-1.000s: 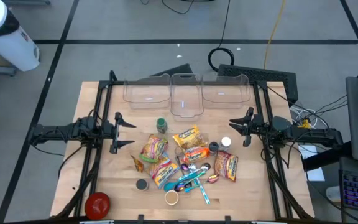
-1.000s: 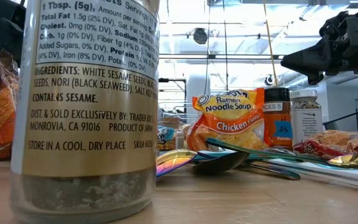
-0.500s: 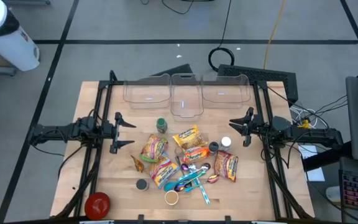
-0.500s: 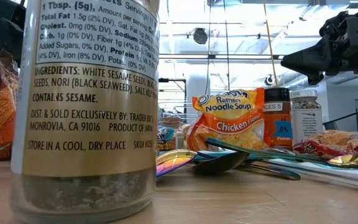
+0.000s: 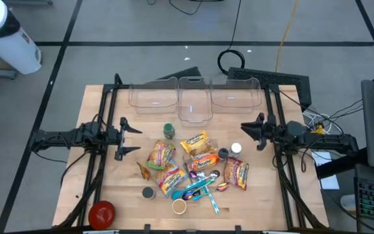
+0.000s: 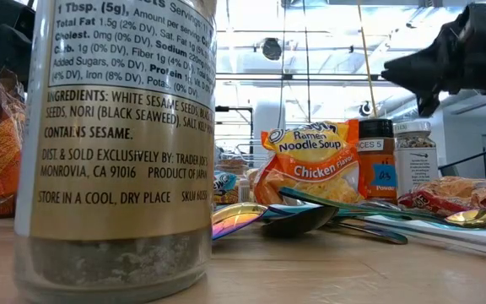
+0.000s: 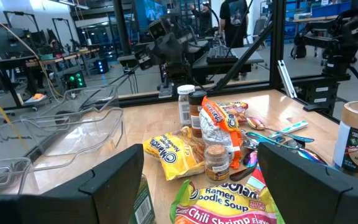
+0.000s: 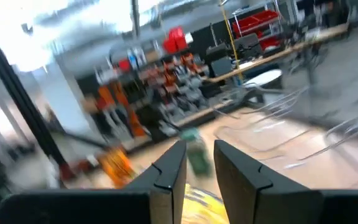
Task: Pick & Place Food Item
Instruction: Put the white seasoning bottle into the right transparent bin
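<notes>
Two arms flank a crowded pile of groceries at the middle of a wooden table (image 5: 109,188), with no food item yet picked. The chicken ramen packet (image 5: 195,142) lies near the centre of the heap, on the side facing three clear bins (image 5: 195,104) that line the far edge. Just beside the packet, toward the right arm, stand a dark-capped spice jar (image 5: 223,153) and a white-capped shaker (image 5: 236,149). Toward the left arm stands a green-lidded jar (image 5: 168,130). More ramen packets (image 5: 163,156) and a tangle of coloured spoons (image 5: 203,185) lie on the near side of the chicken packet.

The left gripper (image 5: 124,137) hangs off the packet's left, well apart from it, its fingers spread wide with nothing between them. The right gripper (image 5: 256,132) hovers off the packet's right, near the white-capped shaker; its fingers (image 8: 166,171) stand close together with a narrow gap and grasp nothing. The right wrist view is smeared, so how near that gripper sits to the jars is hard to judge.

The risk from here is the crowding. A gripper descending on the chicken packet could clip the upright jars beside it and topple them, and overlapping packets may be dragged along. Fingers this nearly closed would need to part first, or they will simply press on the slippery wrapper and slide off.
</notes>
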Robot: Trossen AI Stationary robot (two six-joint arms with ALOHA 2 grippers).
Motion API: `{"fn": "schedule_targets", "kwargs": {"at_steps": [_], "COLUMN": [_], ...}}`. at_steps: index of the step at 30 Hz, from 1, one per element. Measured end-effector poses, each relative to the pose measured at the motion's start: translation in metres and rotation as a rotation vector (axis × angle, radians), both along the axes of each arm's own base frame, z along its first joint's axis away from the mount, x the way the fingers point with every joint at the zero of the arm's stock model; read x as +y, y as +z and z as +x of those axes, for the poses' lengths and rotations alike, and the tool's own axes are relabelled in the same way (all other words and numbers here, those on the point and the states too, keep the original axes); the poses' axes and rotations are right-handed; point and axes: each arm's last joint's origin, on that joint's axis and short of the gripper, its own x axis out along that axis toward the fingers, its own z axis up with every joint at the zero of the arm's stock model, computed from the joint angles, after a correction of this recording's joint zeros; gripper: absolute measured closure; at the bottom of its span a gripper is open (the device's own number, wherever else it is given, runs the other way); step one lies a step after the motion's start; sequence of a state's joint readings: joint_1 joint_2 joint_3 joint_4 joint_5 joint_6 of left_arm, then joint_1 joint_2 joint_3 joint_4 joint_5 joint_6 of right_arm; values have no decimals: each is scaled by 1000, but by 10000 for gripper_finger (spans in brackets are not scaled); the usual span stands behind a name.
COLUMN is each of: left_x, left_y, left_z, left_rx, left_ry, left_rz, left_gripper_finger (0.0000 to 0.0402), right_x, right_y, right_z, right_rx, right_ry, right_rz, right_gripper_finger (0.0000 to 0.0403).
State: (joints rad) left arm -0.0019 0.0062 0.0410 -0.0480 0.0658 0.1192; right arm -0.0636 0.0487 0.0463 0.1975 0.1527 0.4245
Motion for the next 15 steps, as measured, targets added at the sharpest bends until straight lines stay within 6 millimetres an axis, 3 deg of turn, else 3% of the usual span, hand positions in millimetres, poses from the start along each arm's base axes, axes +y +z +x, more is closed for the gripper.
{"fn": "schedule_targets", "kwargs": {"at_steps": [11,15], "left_x": [0,0], "left_y": [0,0], "left_z": [0,0], "left_rx": [0,0], "left_ry": [0,0], "left_rz": [0,0], "left_gripper_finger": [78,78], "right_x": [1,2], "right_y": [2,11], "right_z": [1,-1], "right_rx": [-76,-156], "right_ry": [97,119], "right_rz": [267,203], "right_gripper_finger": [330,330]}}
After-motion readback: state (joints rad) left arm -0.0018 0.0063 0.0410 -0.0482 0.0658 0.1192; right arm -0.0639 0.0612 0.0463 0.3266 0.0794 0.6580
